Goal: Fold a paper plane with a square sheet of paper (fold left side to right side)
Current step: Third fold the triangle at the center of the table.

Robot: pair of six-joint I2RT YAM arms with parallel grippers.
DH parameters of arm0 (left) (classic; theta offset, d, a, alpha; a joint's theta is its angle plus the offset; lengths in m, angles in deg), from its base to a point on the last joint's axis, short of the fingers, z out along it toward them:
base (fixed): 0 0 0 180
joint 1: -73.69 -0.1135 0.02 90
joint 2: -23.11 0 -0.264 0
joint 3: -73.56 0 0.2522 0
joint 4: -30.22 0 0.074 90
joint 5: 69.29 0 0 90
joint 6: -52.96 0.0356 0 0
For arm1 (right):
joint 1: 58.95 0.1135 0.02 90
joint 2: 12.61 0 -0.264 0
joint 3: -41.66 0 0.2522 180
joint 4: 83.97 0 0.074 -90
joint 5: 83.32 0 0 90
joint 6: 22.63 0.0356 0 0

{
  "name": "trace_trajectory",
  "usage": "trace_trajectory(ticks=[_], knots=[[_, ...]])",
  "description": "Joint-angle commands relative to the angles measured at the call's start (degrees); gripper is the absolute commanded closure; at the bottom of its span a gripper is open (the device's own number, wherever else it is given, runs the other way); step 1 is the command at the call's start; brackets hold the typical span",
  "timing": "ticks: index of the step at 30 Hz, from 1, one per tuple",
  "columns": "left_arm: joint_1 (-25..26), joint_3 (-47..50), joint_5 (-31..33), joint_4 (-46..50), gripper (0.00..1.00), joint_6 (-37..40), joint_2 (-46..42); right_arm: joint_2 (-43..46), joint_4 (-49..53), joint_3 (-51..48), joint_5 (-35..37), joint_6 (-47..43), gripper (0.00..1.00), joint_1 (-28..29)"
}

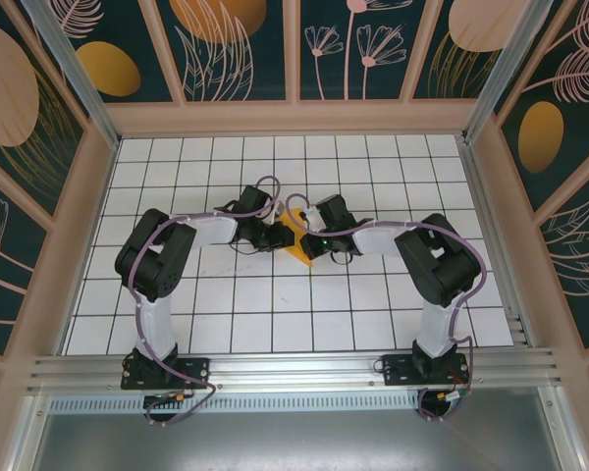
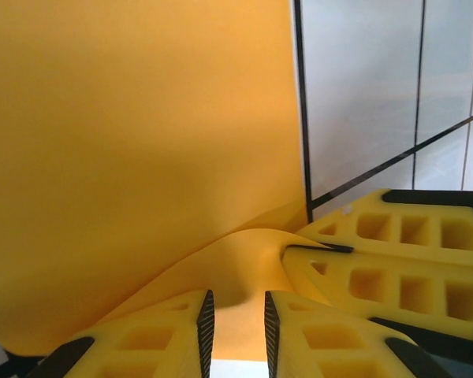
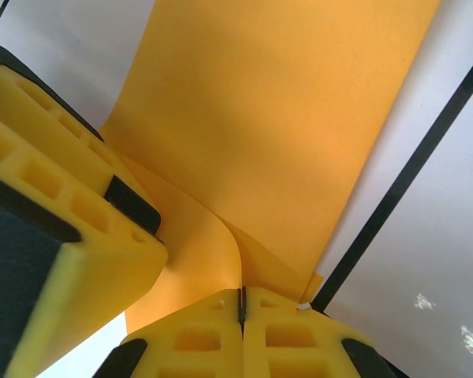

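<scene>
The two arms meet near the middle of the overhead picture, over the white-tiled worktop (image 1: 275, 314). The square sheet of paper (image 1: 298, 241) shows there as a bright orange patch between their wrists.

In the right wrist picture the right tool (image 3: 241, 298) sits at the bottom edge with its jaws pressed together. A raised crease of the sheet runs into the seam between them, so it is clamped on the paper. The rest of the sheet lies flat toward the upper right.

In the left wrist picture the left tool (image 2: 236, 315) is at the bottom edge, its jaws a narrow slit apart. Orange paper curls up just beyond the slit, and I cannot tell whether the pads touch it.
</scene>
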Motion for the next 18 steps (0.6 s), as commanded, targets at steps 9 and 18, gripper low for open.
trace_trajectory(ticks=[9, 18], knots=[[-0.2, 3.0, 3.7, -0.6, 0.74, -0.1, 1.0, -2.2, 5.9, 2.0, 0.1, 0.2, 1.0, -1.2], [-0.2, 3.3, 5.3, -0.5, 0.76, -0.5, 1.5, 7.3, 6.9, 3.0, -2.0, 3.0, 0.7, -5.7]])
